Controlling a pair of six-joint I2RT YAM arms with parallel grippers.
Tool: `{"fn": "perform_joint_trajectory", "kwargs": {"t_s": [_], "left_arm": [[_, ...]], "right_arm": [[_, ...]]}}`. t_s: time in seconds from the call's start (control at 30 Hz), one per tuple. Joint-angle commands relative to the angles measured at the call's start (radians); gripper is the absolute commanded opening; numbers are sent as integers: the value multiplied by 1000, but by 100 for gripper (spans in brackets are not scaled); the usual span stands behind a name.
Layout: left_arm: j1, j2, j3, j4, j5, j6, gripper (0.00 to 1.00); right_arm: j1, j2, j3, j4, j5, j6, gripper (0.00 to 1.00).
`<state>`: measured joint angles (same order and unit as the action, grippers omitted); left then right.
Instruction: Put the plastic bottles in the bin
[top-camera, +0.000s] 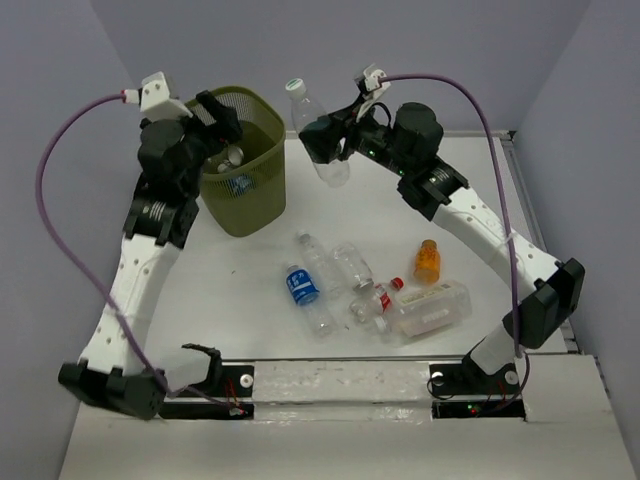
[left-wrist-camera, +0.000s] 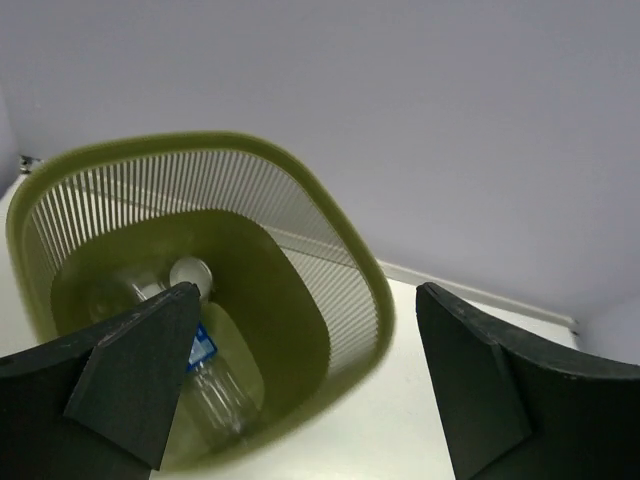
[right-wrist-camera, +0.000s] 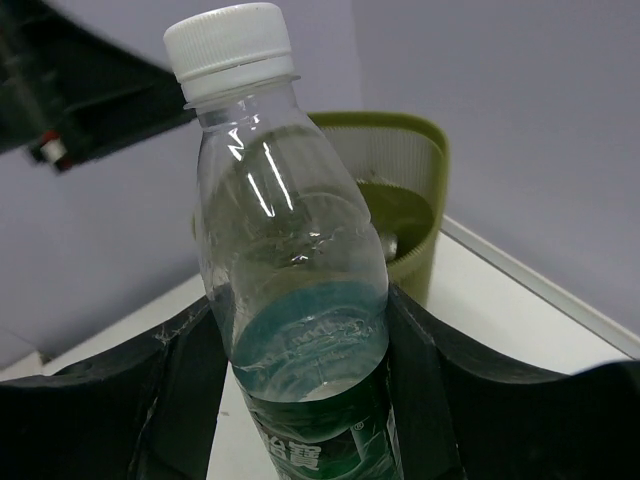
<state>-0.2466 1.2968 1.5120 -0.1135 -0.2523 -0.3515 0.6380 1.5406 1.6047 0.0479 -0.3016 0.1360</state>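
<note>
Above white table (top-camera: 240, 285), lavender walls (top-camera: 400, 40) around — left hand (left-wrist-camera: 305, 300) wide over bin (top-camera: 245, 195); right hand (right-wrist-camera: 300, 400) grips green-label bottle (right-wrist-camera: 290, 250).

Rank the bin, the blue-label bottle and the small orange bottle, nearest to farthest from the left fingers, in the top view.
1. bin, directly below the left fingers, far left.
2. blue-label bottle, lying mid-table.
3. orange bottle, farther off on the right side.
</note>
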Motion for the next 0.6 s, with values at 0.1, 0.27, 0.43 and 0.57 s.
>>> {"fn": "perform_joint_trajectory", "kwargs": {"t_s": [0.1,0.27,0.43,0.57], "left_arm": [[1,-500,-350,-113,214,-61,99],[1,-746,-579,-291,321,-110,99],[-2,-860,-725,-408,480,-170,99],[-13,-855,-823,-355,639,-225,99]], "right_arm": [[100,205,273,239,-50,128,44],[132,449,621,296,-67,169,44],[155,756,909,363,8,186,50],[167,872,975,392,93,149,95]]}}
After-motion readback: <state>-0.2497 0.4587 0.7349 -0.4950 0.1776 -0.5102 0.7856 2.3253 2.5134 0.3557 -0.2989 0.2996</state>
